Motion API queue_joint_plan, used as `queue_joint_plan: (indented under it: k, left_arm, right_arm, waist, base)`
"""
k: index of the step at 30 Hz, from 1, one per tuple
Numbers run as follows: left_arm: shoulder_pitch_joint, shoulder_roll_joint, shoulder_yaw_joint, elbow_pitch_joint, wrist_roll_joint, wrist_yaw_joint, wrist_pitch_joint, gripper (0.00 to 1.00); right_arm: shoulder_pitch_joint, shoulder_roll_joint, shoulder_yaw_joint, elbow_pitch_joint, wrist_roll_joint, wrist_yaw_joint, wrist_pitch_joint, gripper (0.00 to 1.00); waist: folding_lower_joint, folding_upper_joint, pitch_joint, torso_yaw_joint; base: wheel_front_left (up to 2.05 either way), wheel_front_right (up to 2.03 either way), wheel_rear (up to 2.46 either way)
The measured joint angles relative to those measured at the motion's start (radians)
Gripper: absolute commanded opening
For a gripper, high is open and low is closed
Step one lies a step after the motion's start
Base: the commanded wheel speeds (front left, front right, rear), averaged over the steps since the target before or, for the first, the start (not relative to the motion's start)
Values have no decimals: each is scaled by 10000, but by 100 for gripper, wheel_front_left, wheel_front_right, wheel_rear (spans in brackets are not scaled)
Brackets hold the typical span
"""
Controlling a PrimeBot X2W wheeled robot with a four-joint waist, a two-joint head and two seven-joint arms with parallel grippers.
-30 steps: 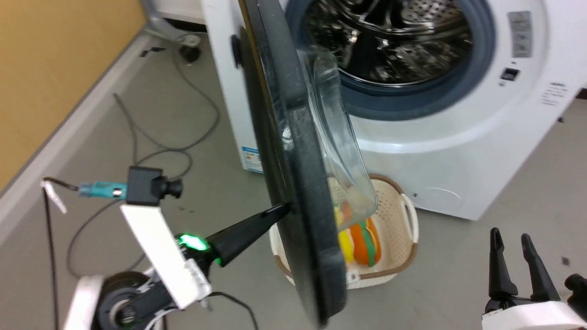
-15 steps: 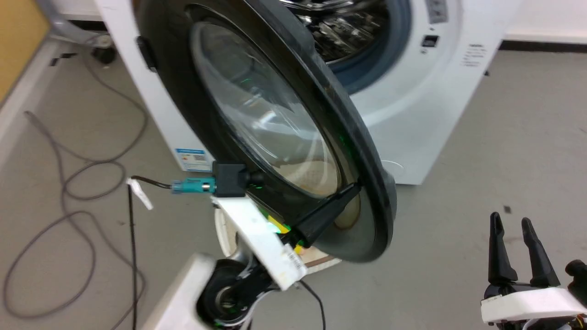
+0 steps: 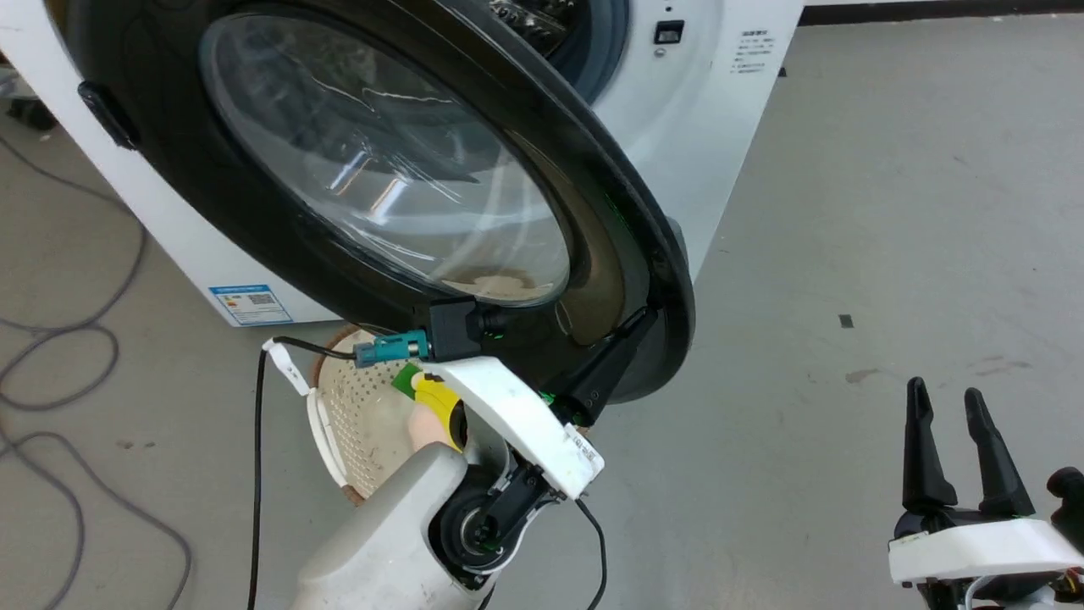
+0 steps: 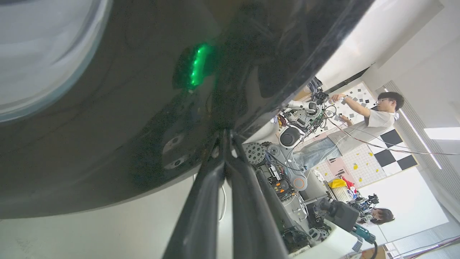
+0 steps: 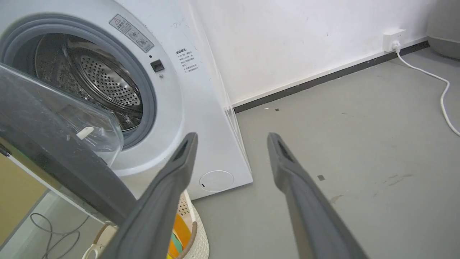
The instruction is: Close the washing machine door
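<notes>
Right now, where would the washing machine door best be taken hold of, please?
Probably the black rim of the washing machine door, at its free edge, approached from the outer face, where the left claw presses with shut tips; the bulging glass gives no hold.

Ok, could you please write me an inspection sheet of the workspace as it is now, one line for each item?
Surface: grey floor, a few small marks.
Job's things: washing machine door partly open, not latched; washing machine with drum opening exposed.
Clutter: cream basket with coloured items, below the door.
Grippers: left gripper shut, fingertips against the door's rim; right gripper open, holding nothing.
Cables: grey cable looped on floor; white cable from wall socket.
Surroundings: white wall; two people beside equipment.
</notes>
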Motion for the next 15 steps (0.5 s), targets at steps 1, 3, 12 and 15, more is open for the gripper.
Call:
queue_joint_plan:
  k: [1, 3, 12, 15]
  left_arm:
    - [-48, 90, -142, 54, -17, 0, -201, 0]
    - [-133, 284, -449, 148, 33, 0, -583, 0]
    - [-356, 1361, -731, 1225, 2196, 268, -2395, 0]
    - [-441, 1668, 198, 1108, 4282, 1471, -2456, 0]
  right_arm:
    - [0, -2, -19, 0, 2, 0, 0, 100]
    - [4, 0, -44, -15, 13, 0, 0, 100]
    - [66, 2, -305, -320, -15, 0, 0, 100]
    - [80, 0, -476, -533, -25, 0, 0, 100]
  waist:
    - [0, 0, -10, -14]
    - [0, 0, -67, 0]
    - [-1, 0, -558, 284]
    - [0, 0, -695, 439]
  base:
    - [0, 0, 0]
    - [0, 0, 0]
    - [0, 0, 0]
    - [0, 0, 0]
